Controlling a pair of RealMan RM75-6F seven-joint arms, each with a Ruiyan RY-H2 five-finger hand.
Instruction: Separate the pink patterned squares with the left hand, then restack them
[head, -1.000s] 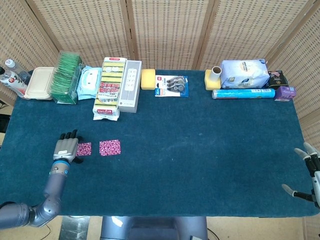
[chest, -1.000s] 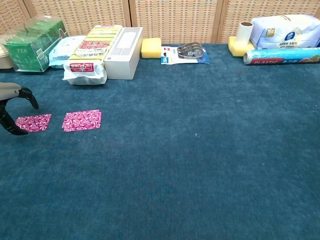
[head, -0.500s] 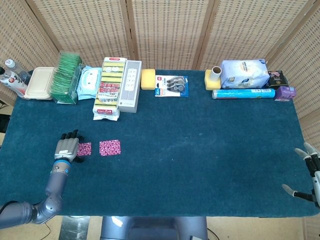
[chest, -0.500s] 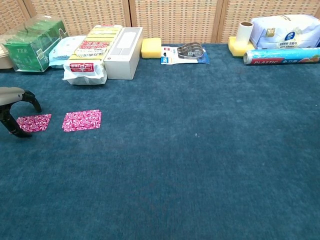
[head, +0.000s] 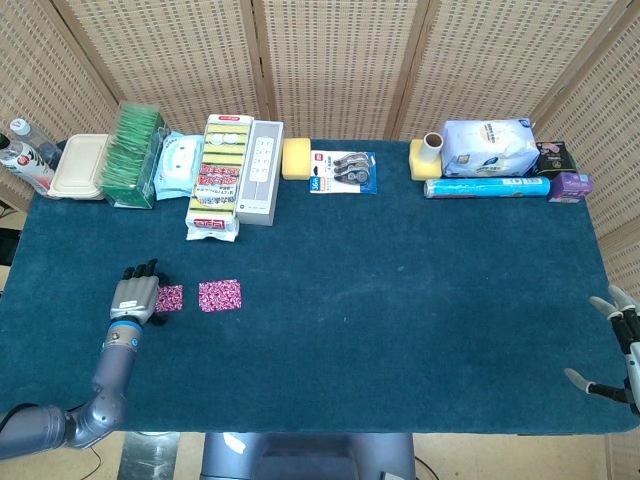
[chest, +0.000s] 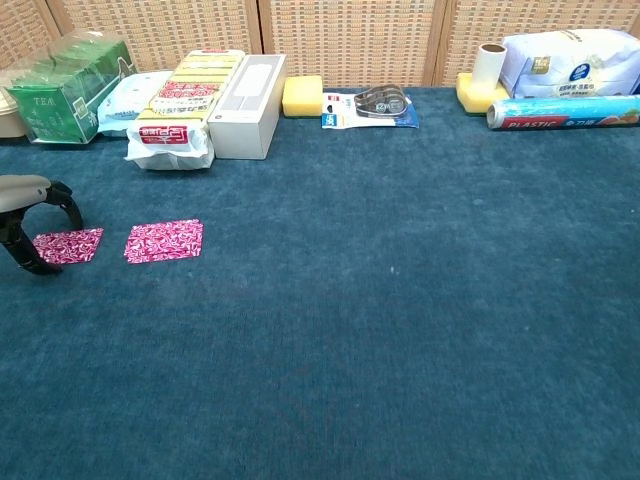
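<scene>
head view
left hand: sitting low on the counter near its left edge, palm down, fingers pointing toward the back; they're lying over the left edge of one pink square, not really closed on it
left pink square: lying flat, partly tucked under that hand
right pink square: lying flat just beside the first one, small gap between them, nothing touching it, so the two are sitting apart, not stacked
right hand: hanging off the right edge of the counter, fingers spread wide, holding nothing
back row: green tea box, wet wipes pack, sponge pack, white power strip box, yellow sponge, tape pack, plastic wrap roll, all lined up along the far side, well apart from the squares

chest view
left hand: peeking in at the left edge, thumb and fingers arching down over the left pink square with an open gap between them; can't tell from here if the tips are actually touching it
right pink square: lying flat, untouched, beside the other
right hand: not showing in this view
back row: tea box, sponge pack and white box standing behind the squares
</scene>
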